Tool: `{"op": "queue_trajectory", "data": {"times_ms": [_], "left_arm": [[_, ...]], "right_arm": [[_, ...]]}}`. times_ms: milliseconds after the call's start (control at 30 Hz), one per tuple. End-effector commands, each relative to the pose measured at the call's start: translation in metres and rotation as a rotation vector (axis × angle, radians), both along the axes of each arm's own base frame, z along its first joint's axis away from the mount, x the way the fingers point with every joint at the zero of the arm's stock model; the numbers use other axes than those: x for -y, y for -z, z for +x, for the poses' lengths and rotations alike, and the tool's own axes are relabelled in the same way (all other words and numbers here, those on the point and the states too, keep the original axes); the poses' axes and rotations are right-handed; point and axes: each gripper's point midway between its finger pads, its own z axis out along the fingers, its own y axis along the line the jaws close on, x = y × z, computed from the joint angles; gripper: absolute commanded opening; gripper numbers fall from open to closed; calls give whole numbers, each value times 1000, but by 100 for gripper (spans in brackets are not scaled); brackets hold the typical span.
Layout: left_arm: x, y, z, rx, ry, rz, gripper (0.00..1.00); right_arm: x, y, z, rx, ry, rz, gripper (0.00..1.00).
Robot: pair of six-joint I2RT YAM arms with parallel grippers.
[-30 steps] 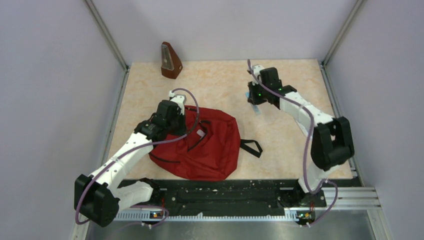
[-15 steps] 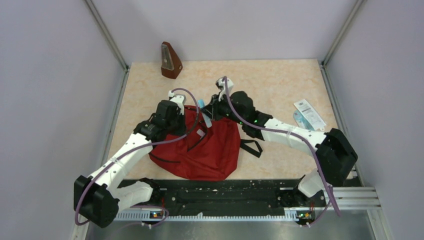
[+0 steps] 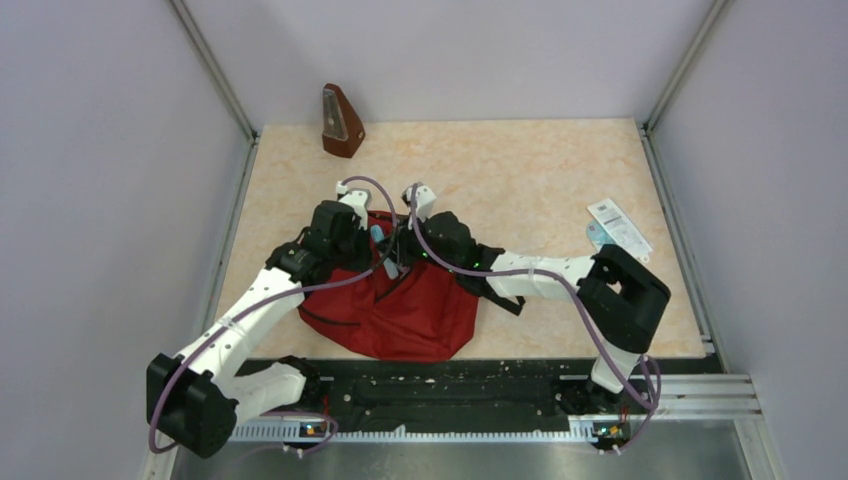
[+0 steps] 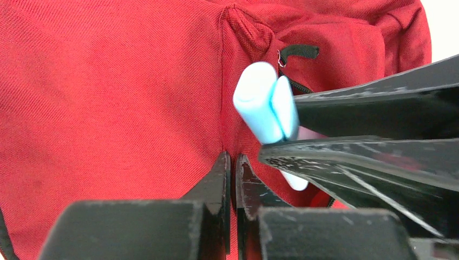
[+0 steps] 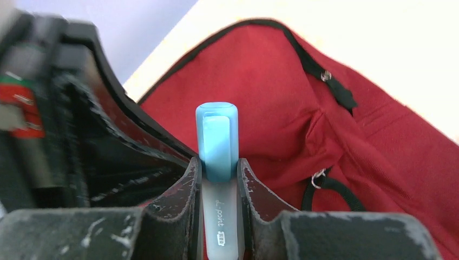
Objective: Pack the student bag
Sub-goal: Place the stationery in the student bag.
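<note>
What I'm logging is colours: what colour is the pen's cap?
Light blue pen cap; right wrist view shows it best.

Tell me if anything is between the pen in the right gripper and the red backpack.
Nothing visible. The pen points its white end down at the student bag with only air ahead. The left gripper pinches the bag's fabric beside that path, not across it. Whether the zipper is open I cannot tell.

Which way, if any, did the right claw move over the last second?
Yes. In the top view the right claw swung left and nearer, from far right of the metronome to over the student bag, pen clamped.
</note>
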Motion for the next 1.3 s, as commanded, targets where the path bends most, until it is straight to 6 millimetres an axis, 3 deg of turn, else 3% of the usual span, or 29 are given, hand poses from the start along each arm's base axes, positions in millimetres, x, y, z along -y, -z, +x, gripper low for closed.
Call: {"op": "queue_trajectory", "data": {"times_ms": [0,133,367,667,767,933,1000,1133,1267], "left_arm": [[6,-30,11,106,9,-47,0],[6,-32,11,110,9,-50,0],[6,-33,11,114,9,-52,0],[9,-33,9,108,26,-65,0],[8,-31,9,105,22,-59,0],[8,-29,10,100,22,-54,0],[8,-29,10,98,22,-53,0],[8,-28,10,96,22,-52,0],[8,-29,10,98,23,-52,0]], "right_arm": [[-11,7,-11,28,-45,-2,0],[-8,31,-30,9,-124,-98,0],[15,77,-56,-83,-227,-300,0],[39,101,-67,-146,-356,-628,0],[38,94,-65,-139,-342,-627,0],[24,67,-61,-110,-319,-517,31],[20,54,-57,-95,-296,-469,38],[13,34,-49,-56,-253,-383,50],[7,17,-39,-17,-221,-316,55]]}}
